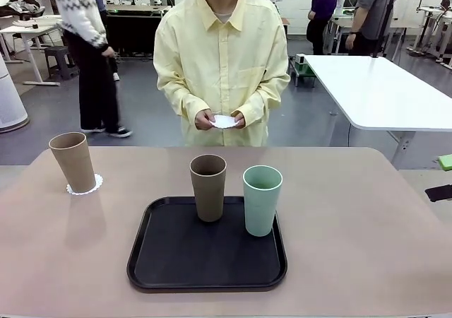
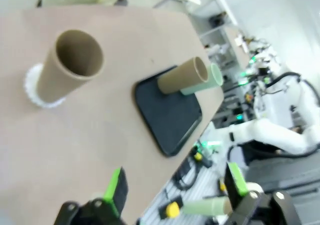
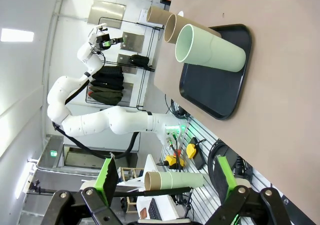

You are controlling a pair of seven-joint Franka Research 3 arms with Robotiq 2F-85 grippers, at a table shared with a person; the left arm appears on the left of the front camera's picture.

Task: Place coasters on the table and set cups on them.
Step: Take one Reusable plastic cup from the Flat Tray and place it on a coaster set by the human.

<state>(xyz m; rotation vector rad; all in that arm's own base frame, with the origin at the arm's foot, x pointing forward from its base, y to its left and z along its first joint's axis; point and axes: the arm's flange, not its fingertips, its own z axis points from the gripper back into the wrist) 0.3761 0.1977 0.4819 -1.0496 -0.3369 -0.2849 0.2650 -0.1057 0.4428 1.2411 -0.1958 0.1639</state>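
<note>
On the tray (image 1: 205,261), standing straight up
Brown cup (image 1: 208,187) sits nearer our left gripper (image 2: 175,185), green cup (image 1: 262,199) nearer our right gripper (image 3: 165,177); both grippers open wide, empty.

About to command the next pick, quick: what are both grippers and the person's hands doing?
Left gripper: open, empty.
Right gripper: open, empty.
Person's hands: holding a white coaster.

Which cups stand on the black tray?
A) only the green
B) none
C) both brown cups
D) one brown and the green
D: a brown cup and the green cup stand on the tray; the other brown cup sits on a coaster on the table.
</note>
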